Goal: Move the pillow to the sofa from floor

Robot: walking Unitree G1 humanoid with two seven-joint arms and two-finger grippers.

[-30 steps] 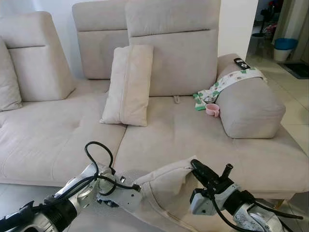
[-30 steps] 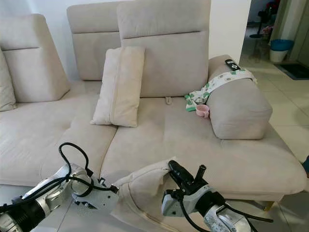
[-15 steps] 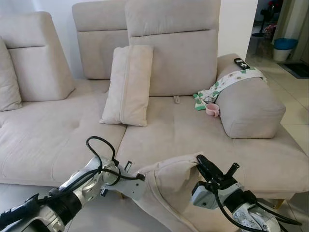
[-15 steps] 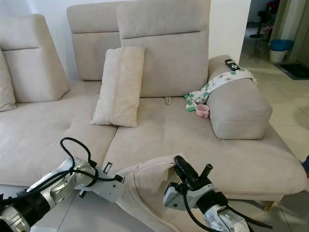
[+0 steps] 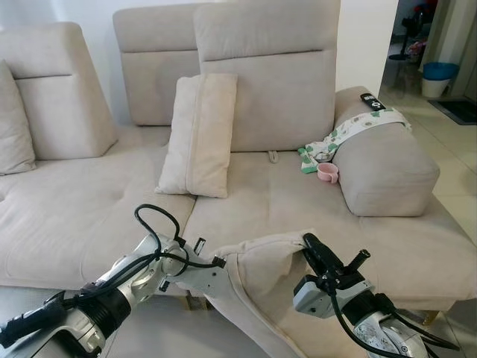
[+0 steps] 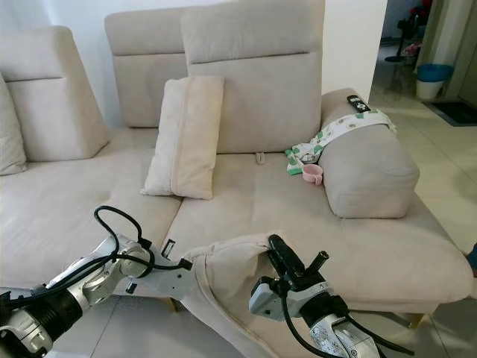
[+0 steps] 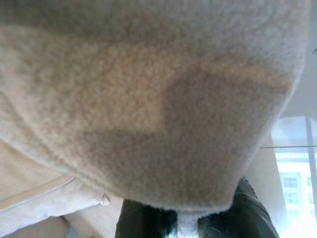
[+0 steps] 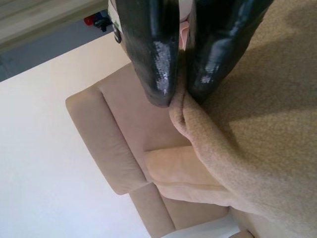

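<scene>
A beige pillow [image 5: 264, 280] hangs between my two arms, just in front of the sofa's seat edge [image 5: 402, 287]. My left gripper [image 5: 220, 263] is shut on the pillow's left corner. My right gripper [image 5: 307, 242] is shut on its upper right corner; in the right wrist view both black fingertips [image 8: 161, 74] pinch the fabric edge of the pillow [image 8: 252, 139]. The left wrist view has the pillow [image 7: 148, 109] pressed close against the lens, with the black fingers [image 7: 143, 223] closed on its rim.
The beige sofa [image 5: 89, 216] spreads ahead with another pillow [image 5: 200, 134] leaning upright on its backrest. A pink cup [image 5: 327, 171] and a patterned cloth [image 5: 358, 127] lie by the right armrest, a remote [image 5: 373, 100] on top. Tiled floor and a blue bin [image 5: 440, 74] lie at right.
Both arms have lifted the pillow a little and carried it forward toward the seat edge. The camera has shifted slightly, so the sofa sits a bit lower in view.
</scene>
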